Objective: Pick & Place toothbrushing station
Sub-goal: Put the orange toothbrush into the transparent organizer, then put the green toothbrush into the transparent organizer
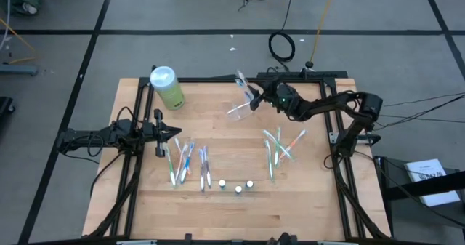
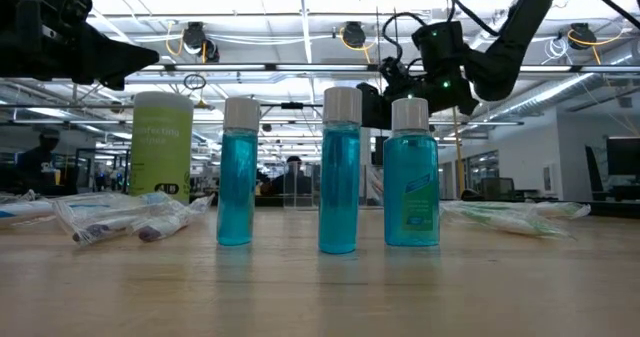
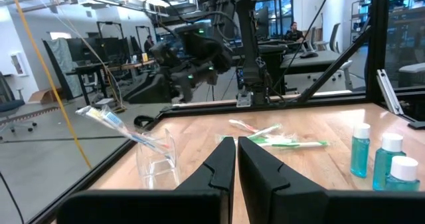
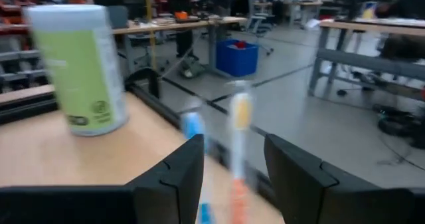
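Note:
The toothbrushing station [image 1: 242, 108], a small clear plastic holder [image 3: 158, 161], stands on its base at the far middle of the table. A wrapped toothbrush [image 3: 116, 123] sticks out of it and leans toward the far edge [image 1: 245, 85]. My right gripper [image 1: 260, 99] hangs just right of the holder and above it, pointing level. It is open, and in its wrist view [image 4: 234, 157] the toothbrush [image 4: 238, 117] shows blurred beyond the fingers. My left gripper [image 1: 161, 136] waits shut at the table's left side, with nothing between its fingers [image 3: 236, 151].
A light-green bottle with a white cap [image 1: 167, 86] stands at the far left. Three small blue bottles [image 1: 237, 187] stand in a row near the front middle. Wrapped toothbrushes lie in a left pile [image 1: 185, 163] and a right pile [image 1: 280, 147].

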